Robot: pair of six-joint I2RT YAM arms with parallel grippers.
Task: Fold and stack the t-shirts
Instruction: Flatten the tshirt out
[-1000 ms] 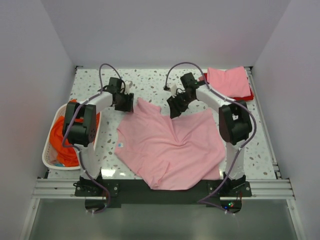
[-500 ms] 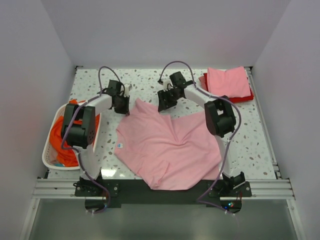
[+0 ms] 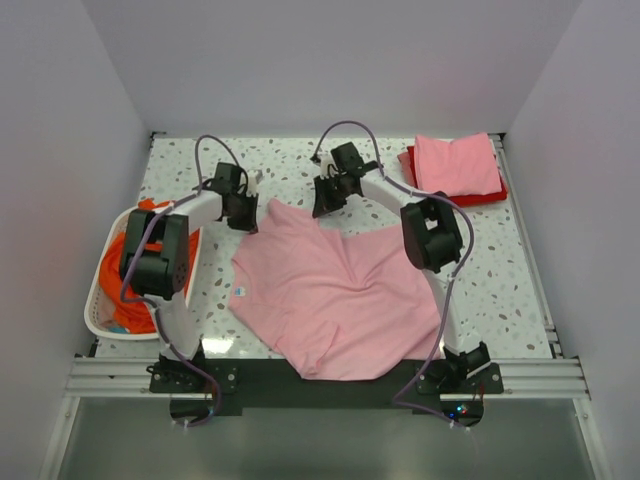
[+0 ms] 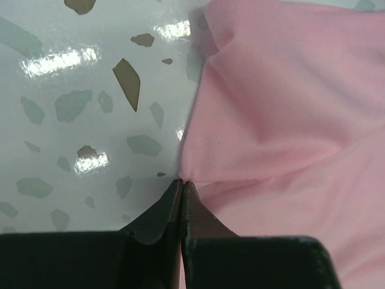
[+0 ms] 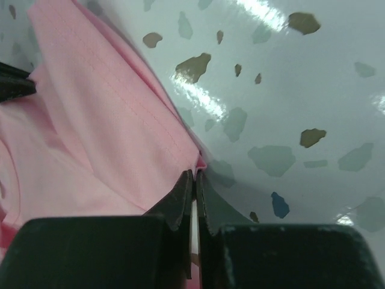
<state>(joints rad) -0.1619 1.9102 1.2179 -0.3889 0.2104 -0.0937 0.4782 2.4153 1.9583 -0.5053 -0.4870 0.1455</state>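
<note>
My left fingers [image 4: 159,217] and right fingers [image 5: 177,201], each pair closed, pinch the far edge of one spread pink t-shirt [image 3: 340,290] mid-bench [image 3: 290,160]; one folded pink shirt [image 3: 455,163] tops one red shirt [image 3: 492,194] at the far right corner.

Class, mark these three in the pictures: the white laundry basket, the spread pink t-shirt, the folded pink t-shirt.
white laundry basket [image 3: 92,305]: top external view, on its left rim.
spread pink t-shirt [image 3: 340,290]: top external view, middle of the cloth.
folded pink t-shirt [image 3: 455,165]: top external view, its top face.
</note>
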